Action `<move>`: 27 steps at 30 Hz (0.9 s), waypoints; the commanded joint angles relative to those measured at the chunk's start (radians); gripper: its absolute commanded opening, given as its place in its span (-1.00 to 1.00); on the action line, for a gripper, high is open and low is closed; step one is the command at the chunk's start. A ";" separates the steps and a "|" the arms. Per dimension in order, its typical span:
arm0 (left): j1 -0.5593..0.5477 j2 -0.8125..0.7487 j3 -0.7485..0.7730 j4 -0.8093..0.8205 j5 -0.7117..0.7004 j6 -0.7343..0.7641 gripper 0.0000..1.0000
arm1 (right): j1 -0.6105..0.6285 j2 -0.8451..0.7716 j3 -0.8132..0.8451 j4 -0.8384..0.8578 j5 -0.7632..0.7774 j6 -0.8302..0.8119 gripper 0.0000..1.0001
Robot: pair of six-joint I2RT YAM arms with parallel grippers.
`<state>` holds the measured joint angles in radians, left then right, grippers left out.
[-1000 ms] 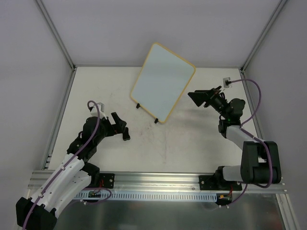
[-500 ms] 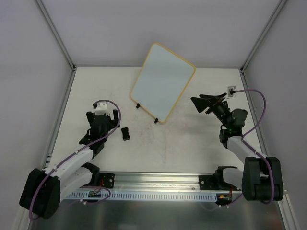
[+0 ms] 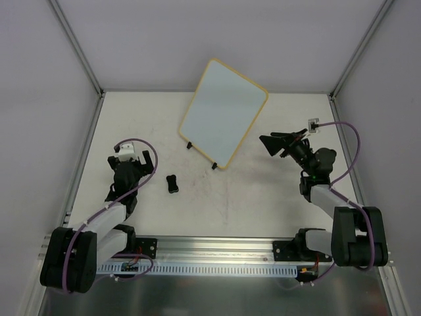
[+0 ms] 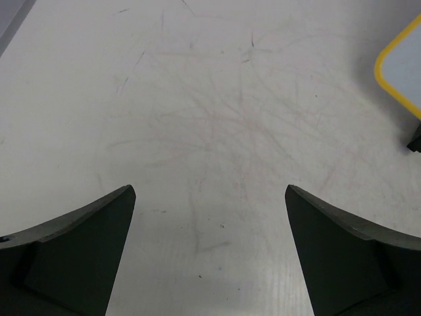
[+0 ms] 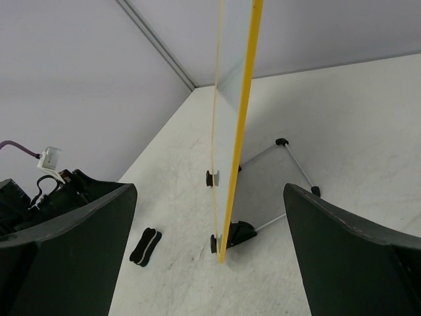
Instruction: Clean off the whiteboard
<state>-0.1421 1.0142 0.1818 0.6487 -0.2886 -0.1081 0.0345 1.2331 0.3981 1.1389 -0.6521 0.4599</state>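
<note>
The table (image 3: 263, 197) is a pale, scuffed surface boxed in by grey walls, with both arms bolted at its near edge. Toward the back, about midway across, stands the whiteboard (image 3: 223, 122). It is propped nearly upright on two small black feet and a wire stand behind, and turned at an angle so its face looks toward the left arm. I'd say that leaves the face easy to wipe. From above the face looks blank, and I can't make out any marks.

The right end effector (image 3: 275, 142) hangs just beside the board's right edge, jaws wide apart and holding nothing, looking along the yellow rim. It seems placed to steady the board. The left end effector (image 3: 135, 163) sits low over bare table, well left of the board, jaws also spread and empty.

The small black eraser (image 3: 172, 184) lies loose on the table, between the left end effector and the board's near foot.
</note>
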 commanded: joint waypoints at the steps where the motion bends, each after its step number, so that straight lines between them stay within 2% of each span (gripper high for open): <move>1: 0.007 -0.051 -0.004 0.040 0.035 -0.022 0.98 | 0.004 -0.003 0.030 0.046 0.015 -0.013 0.98; 7: 0.007 -0.081 -0.001 0.002 0.035 -0.025 0.98 | 0.004 -0.043 0.033 -0.122 0.075 -0.102 0.98; 9: 0.007 -0.085 0.001 -0.003 0.035 -0.025 0.98 | 0.007 -0.069 0.027 -0.217 0.143 -0.151 0.98; 10: 0.007 -0.086 -0.001 -0.006 0.034 -0.027 0.98 | 0.011 -0.090 0.027 -0.281 0.191 -0.190 0.98; 11: 0.007 -0.092 0.001 -0.009 0.031 -0.030 0.98 | 0.018 -0.140 0.036 -0.430 0.316 -0.264 0.98; 14: 0.009 -0.106 -0.004 -0.014 0.025 -0.034 0.98 | 0.054 -0.204 0.030 -0.557 0.501 -0.345 0.98; 18: 0.007 -0.115 -0.002 -0.027 0.012 -0.039 0.98 | 0.084 -0.244 0.015 -0.627 0.681 -0.400 0.98; 27: 0.009 -0.138 -0.007 -0.040 0.009 -0.042 0.98 | 0.084 -0.162 0.021 -0.631 0.715 -0.392 0.99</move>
<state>-0.1421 0.8932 0.1806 0.5880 -0.2699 -0.1322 0.1139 1.0668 0.3996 0.5003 0.0055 0.0933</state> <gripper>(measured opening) 0.991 0.990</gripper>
